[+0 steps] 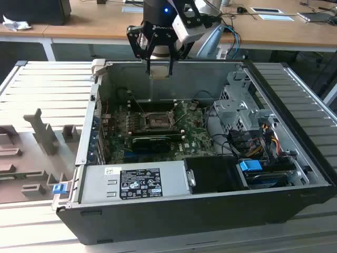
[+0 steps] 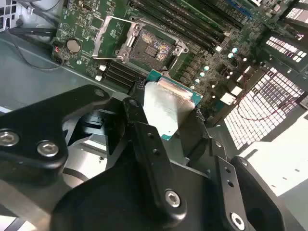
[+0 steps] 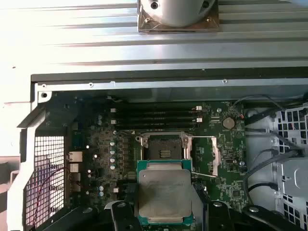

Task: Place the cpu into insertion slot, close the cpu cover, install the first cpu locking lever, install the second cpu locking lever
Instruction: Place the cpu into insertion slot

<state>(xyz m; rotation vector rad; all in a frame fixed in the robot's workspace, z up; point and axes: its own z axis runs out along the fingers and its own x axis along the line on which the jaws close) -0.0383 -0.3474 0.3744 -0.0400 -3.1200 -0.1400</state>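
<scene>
My black gripper [image 1: 159,67] sits upper centre in the exterior view, fingers clamped on the flat silver-topped square cpu [image 3: 164,197], hovering above the empty insertion slot [image 3: 165,147]. Nothing's seated yet: the thin metal-frame cpu cover [image 3: 206,155] stands flipped open, and insertion, closing and locking all remain.

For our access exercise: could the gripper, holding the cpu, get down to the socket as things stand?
Probably yes: the cpu cover is swung open, the socket lies bare, with nothing visibly between.
</scene>
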